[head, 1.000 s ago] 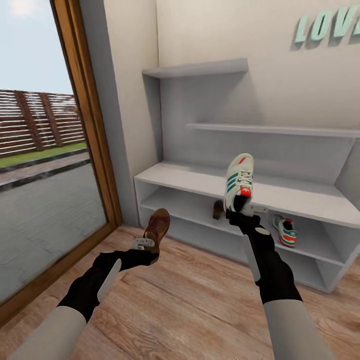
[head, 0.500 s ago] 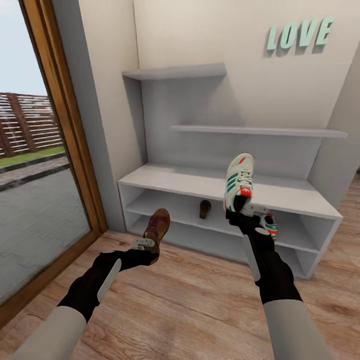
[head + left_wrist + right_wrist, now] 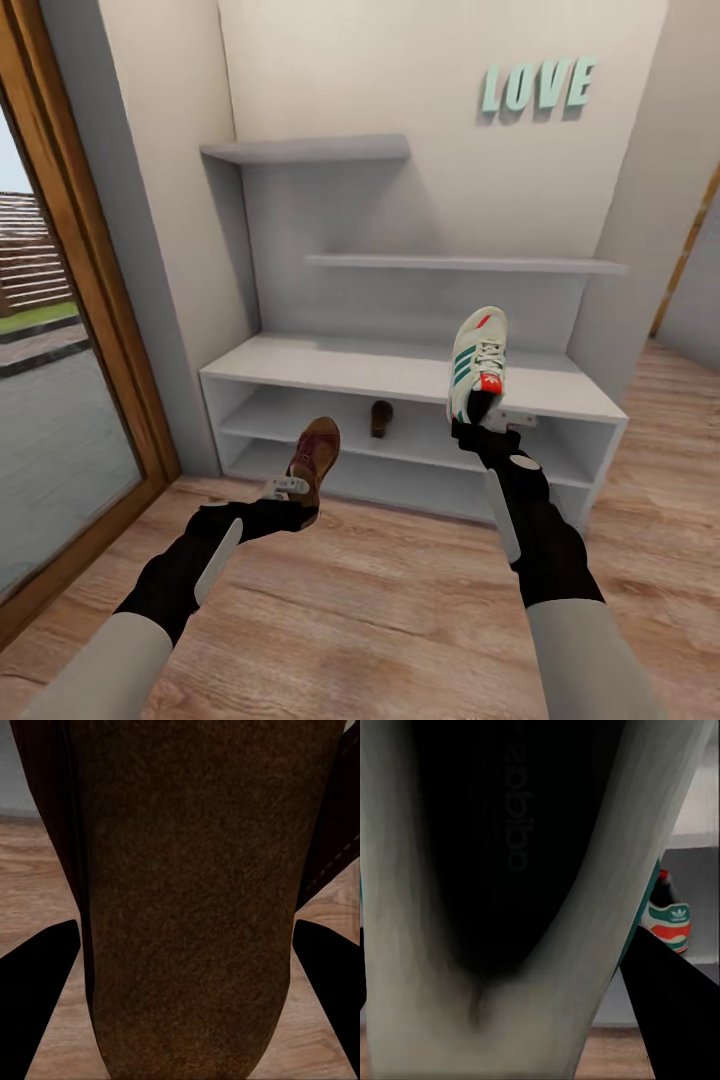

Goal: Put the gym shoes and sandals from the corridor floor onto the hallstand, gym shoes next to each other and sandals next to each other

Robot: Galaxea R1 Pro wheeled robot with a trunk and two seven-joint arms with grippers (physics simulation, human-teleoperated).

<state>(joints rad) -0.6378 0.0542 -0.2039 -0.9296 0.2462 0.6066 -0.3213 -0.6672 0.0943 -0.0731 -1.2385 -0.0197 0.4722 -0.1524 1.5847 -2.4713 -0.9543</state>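
Shoes fill both hands in front of the hallstand (image 3: 300,365). The right hand (image 3: 487,418) is clamped on a white gym shoe (image 3: 477,362) with green stripes, held toe-up before the bench at the right. The left hand (image 3: 296,492) grips a brown shoe (image 3: 315,452), also upright, above the corridor floor (image 3: 380,610). Another brown shoe (image 3: 380,417) stands in the far open shelf compartment under the bench. Past the held sole, the right wrist view shows a second gym shoe (image 3: 667,916) on a shelf.
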